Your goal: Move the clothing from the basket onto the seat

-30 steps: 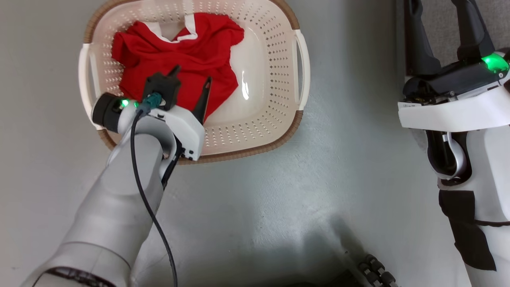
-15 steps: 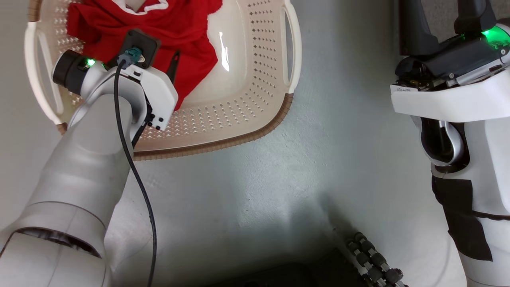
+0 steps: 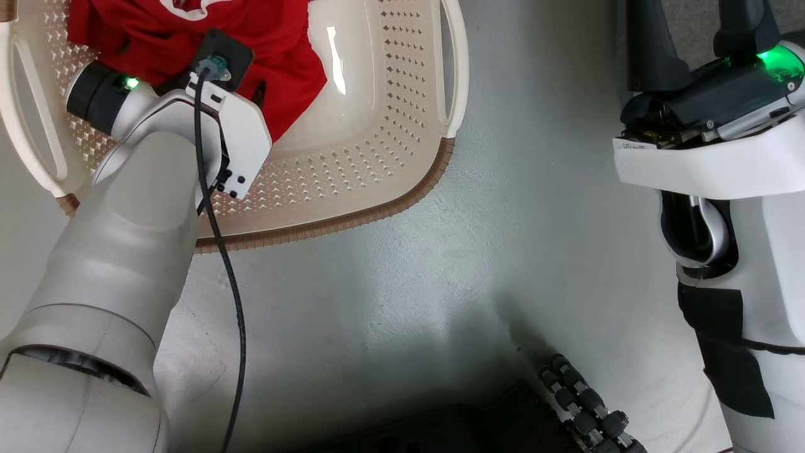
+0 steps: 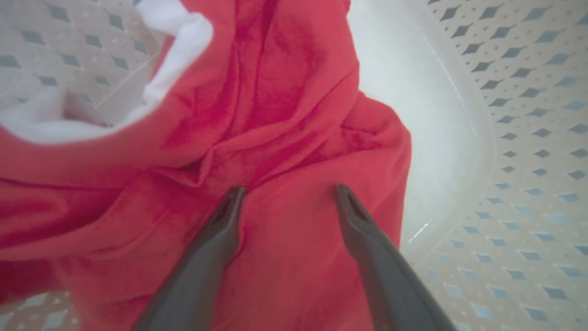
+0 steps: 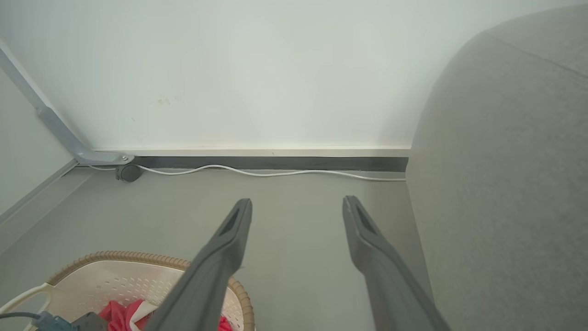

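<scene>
The pale grey left forearm [image 3: 132,251] ends in a white wrist housing [image 3: 242,141] with dark screws, a green light and a black cable [image 3: 241,327]; its tapered fingers [image 4: 197,271] are dark grey.

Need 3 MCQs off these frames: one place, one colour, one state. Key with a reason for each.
1. Where does the red garment lie?
A. on the grey sofa
B. in the laundry basket
C. on the bare floor

2. What colour is the basket's rim?
A. blue
B. black
C. brown

3. How does the left tool stand?
A. open, at the red fabric
B. shut on the fabric
C. shut, holding nothing

Key: 1 B, the head view shows it inside the perforated walls. 2 C, a brown woven-look band edges the cream plastic. 3 A, the left wrist view shows its fingers spread apart at the fabric.
</scene>
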You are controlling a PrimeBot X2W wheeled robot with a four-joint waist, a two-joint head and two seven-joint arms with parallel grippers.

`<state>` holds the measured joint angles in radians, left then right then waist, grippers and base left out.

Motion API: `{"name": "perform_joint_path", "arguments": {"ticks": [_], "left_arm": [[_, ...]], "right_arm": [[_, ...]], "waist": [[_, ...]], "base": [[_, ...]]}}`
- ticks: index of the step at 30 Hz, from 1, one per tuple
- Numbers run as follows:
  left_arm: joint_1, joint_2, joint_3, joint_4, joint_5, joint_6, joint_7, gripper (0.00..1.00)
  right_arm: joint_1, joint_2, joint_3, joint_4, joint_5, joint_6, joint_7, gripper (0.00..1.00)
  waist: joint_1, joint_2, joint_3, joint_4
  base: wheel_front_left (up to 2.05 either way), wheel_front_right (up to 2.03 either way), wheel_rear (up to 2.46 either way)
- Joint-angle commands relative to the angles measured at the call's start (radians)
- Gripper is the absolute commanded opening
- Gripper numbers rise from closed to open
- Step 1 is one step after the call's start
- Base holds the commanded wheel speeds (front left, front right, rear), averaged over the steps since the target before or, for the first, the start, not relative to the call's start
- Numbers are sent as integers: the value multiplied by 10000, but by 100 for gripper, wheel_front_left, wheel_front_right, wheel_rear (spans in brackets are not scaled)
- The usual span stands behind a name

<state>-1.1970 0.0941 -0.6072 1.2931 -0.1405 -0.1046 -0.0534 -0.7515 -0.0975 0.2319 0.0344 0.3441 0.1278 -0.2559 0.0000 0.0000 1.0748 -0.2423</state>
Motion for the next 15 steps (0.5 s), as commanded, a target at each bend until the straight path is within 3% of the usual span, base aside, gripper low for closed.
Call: {"name": "perform_joint_path", "arguments": {"ticks": [1,11,12,13,15], "left_arm": [[99,200,-2,-44,134,26,199,100],[241,97,-228,-29,45,-39,713,100],[242,93,-218,-28,10,-23,684,67],[249,84,-232,-28,-3,-22,686,0],[243,86,-237,-27,-44,1,637,0]], "right_arm": [[632,80,49,-368,81,29,-59,100],[782,79,-110,-470,45,29,-59,100],[771,80,-117,-467,44,29,-59,100],[757,83,-123,-463,46,29,-59,100],[719,91,-133,-469,45,29,-59,100]], "waist": [[0,0,1,-12],[0,0,-19,-6],[0,0,-24,-7],[0,0,-35,-10],[0,0,-57,-16]], "base": [[0,0,0],[0,0,0],[0,0,0],[0,0,0],[0,0,0]]}}
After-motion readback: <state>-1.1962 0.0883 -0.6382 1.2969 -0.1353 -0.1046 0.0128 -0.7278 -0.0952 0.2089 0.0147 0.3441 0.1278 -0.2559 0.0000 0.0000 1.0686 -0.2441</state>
